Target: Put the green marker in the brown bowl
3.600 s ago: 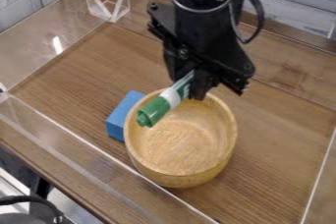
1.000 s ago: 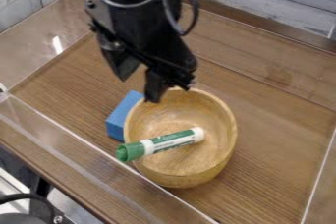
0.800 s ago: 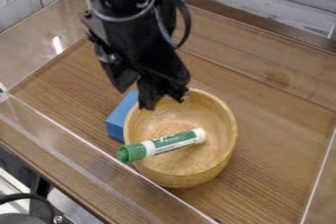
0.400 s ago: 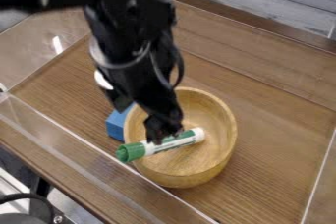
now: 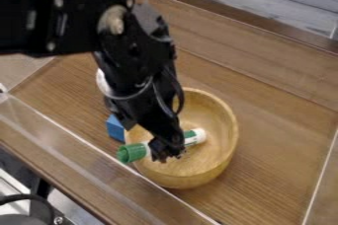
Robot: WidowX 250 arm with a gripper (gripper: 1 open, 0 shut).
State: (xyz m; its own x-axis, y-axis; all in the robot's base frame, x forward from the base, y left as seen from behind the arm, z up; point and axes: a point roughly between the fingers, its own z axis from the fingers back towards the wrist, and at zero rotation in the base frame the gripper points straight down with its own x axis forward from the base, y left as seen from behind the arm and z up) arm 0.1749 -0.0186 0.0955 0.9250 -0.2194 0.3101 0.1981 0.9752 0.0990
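The brown bowl (image 5: 222, 120) stands at the middle of the wooden tabletop. The green marker lies in it, its white barrel (image 5: 195, 137) inside the bowl and its green cap (image 5: 132, 153) resting on the near-left rim. My gripper (image 5: 166, 147) points down onto the middle of the marker, and its dark fingers hide that part of the barrel. The fingers look spread to either side of the marker, though the picture is blurred there. The marker lies flat and is not lifted.
A blue block (image 5: 117, 127) sits against the bowl's left side, partly behind my arm. Clear plastic walls (image 5: 79, 170) fence the tabletop on the near and left sides. Bare wood (image 5: 284, 91) lies to the right of the bowl.
Earlier the gripper held the marker over the bowl. In the last second the marker lies still in the bowl while the arm sinks down onto it.
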